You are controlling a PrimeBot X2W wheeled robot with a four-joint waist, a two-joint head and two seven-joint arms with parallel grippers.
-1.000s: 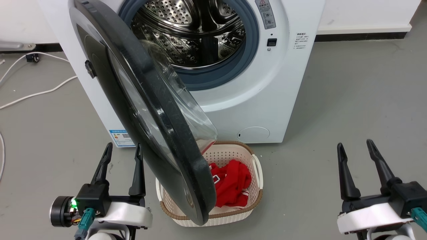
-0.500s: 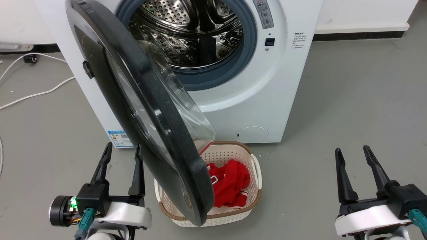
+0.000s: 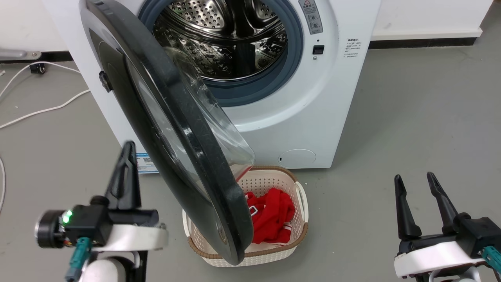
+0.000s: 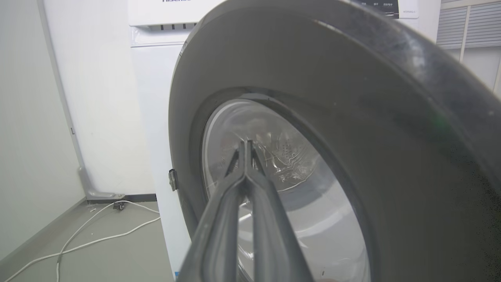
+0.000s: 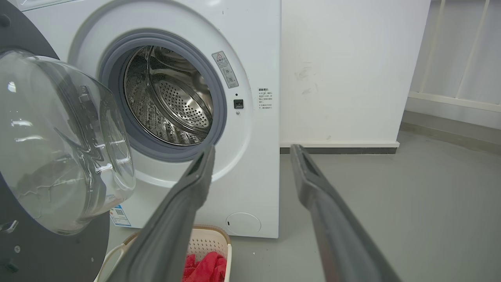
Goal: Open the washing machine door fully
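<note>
Swinging out from the front of the white front-loading washing machine [image 3: 297, 117], the large round glossy black door with its bulging clear glass bowl [image 3: 184, 129] stands roughly half open, its free edge hanging over a cream perforated plastic basket [image 3: 270, 176] that sits on the grey floor [image 3: 411, 117] just before the machine. A crumpled red cloth [image 3: 274, 215] lies in the basket. Behind the door, the machine's steel drum [image 3: 227, 39] and the grey rubber ring [image 3: 254, 92] around it are bared.

The robot's left hand [image 3: 128, 145] is turned edge-on just beside the door's outer face, its two dark fingers pressed together with nothing between them; from the left wrist they aim at the glass centre, though I cannot tell if they touch it. The right hand [image 3: 414, 176] hovers well away from the machine, fingers spread and empty.
</note>
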